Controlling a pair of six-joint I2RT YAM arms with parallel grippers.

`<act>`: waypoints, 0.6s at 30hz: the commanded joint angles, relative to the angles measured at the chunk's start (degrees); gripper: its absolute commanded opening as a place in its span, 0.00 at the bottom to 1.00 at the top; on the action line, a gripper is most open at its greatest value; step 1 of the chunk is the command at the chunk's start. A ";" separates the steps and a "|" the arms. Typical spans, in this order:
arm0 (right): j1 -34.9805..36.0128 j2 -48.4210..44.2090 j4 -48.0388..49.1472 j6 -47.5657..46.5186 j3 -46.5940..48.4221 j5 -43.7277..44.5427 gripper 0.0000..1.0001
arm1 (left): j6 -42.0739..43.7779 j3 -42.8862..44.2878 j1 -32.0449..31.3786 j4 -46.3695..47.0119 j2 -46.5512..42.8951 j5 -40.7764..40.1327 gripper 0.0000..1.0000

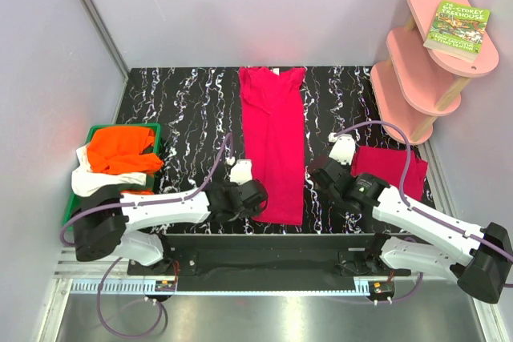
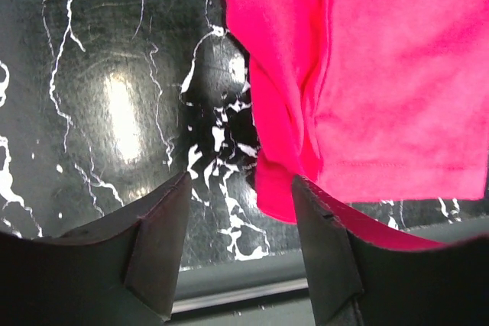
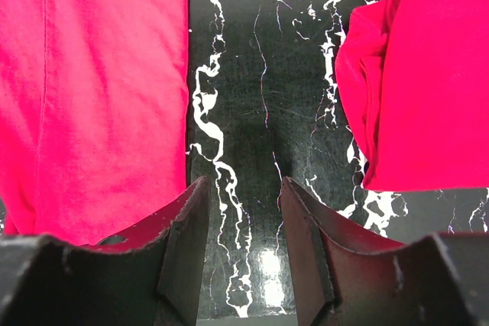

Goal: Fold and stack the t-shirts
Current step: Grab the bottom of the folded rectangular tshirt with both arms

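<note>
Left pincer (image 2: 241,181) half open, empty; shirt (image 2: 382,74) corner beside its right finger, closing may miss. Right pincer (image 3: 244,182) likewise.

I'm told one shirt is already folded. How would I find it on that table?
Look at the black marbled table, then at its right side, near the pink shelf. The folded t-shirt lies there as a small crimson-pink rectangle. The long t-shirt in the table's middle is the same colour, but it is spread out and far longer.
</note>
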 commanded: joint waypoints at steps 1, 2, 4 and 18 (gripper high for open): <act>-0.40 0.19 0.64 0.00 0.49 0.05 0.50 | -3.81 1.01 -1.43 -1.81 -6.34 -4.29 0.58; -0.40 0.19 0.73 0.09 0.40 0.04 0.49 | -3.90 0.49 -1.52 -1.90 -7.15 -4.39 0.58; -0.40 0.62 0.99 0.09 0.31 -0.04 0.50 | -3.73 0.22 -1.53 -1.81 -7.86 -4.30 0.59; -0.40 1.42 1.17 0.62 0.13 -0.57 0.49 | -4.16 -3.21 -1.53 4.51 -0.04 -0.43 0.53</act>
